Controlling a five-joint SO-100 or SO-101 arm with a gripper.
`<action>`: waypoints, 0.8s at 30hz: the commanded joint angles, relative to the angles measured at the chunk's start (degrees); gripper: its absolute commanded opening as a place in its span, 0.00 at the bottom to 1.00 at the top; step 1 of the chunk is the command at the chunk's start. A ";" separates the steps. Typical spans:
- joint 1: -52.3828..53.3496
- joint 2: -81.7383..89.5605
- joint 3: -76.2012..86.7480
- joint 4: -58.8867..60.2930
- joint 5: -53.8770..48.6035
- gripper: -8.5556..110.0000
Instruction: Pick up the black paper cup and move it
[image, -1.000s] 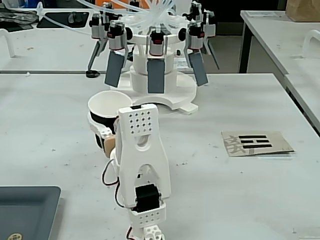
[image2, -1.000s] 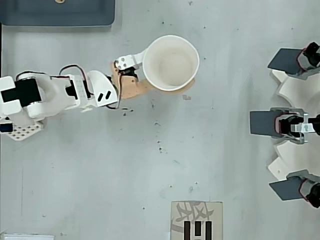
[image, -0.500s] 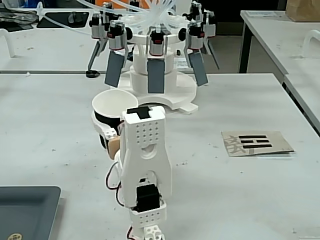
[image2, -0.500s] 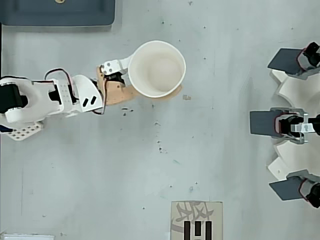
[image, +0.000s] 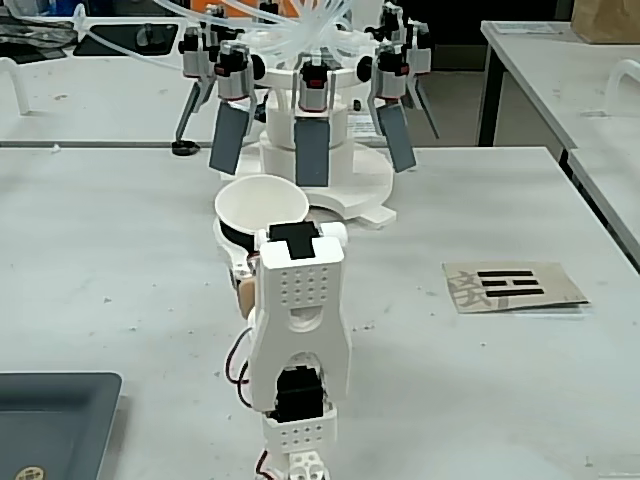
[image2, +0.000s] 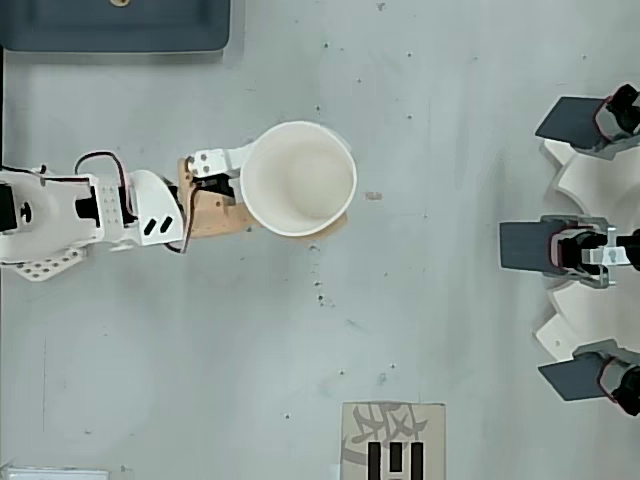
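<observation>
Cup and arm shifted since half second ago: in overhead view, cup lower and further left; in fixed view, cup now further right, nearer centre.

Table: grey, speckled.
Arm: white, stretched toward cup; in fixed view hides cup's lower part.
Cup: upright, white inside showing, black wall visible in fixed view, directly ahead of wrist.
Gripper: pinching cup, white finger on one side, tan finger under opposite edge.
Whether cup touches table: cannot tell.
</observation>
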 joint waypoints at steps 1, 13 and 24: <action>1.23 3.25 -0.09 -1.49 0.53 0.16; 8.17 4.83 -3.08 6.33 1.67 0.16; 10.11 2.81 -14.59 19.69 1.85 0.17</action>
